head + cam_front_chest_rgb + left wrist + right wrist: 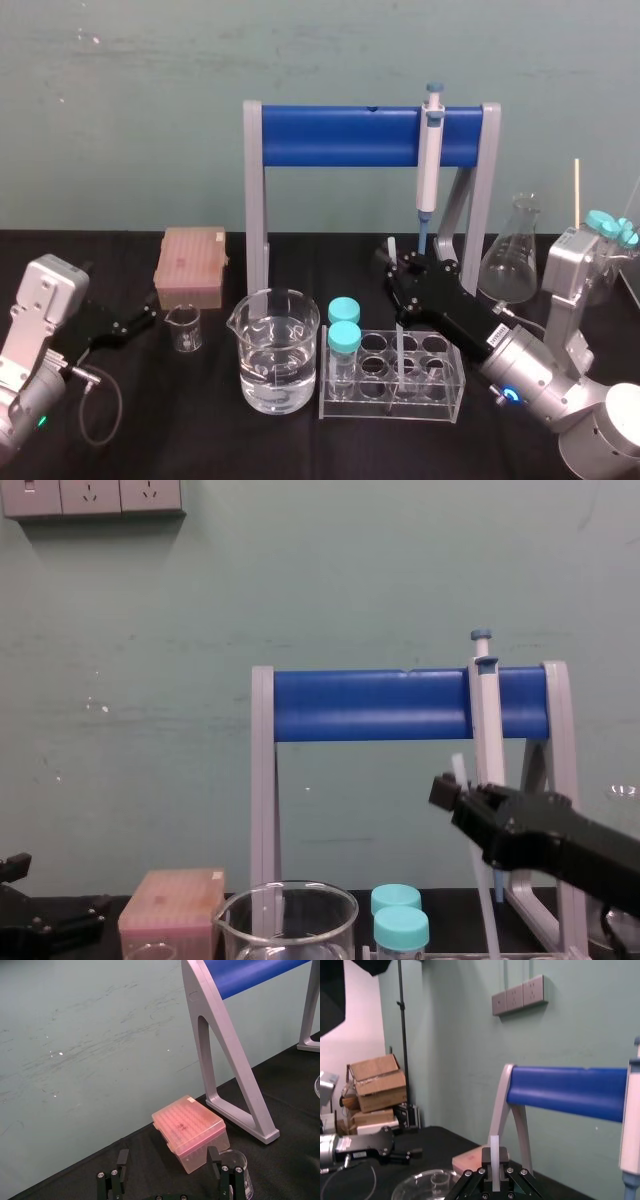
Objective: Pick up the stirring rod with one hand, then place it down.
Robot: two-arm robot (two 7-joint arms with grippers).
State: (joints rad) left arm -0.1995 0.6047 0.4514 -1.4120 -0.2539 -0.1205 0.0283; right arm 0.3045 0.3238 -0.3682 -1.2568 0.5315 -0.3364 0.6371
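Stirring rod (394,246), thin translucent white, pinched by right hand (397,268); left hand (145,320) splayed.

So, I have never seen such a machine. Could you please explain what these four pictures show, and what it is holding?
It is a robot with two arms, each ending in a black gripper. One picture comes from its head, one from its chest, and one from each wrist. The right gripper is shut on a thin white stirring rod, held nearly upright over a clear tube rack. The left gripper waits open at the left. On the black table stand a large beaker of clear liquid, a small beaker, a pink box, a flask and a grey stand where a pipette hangs.
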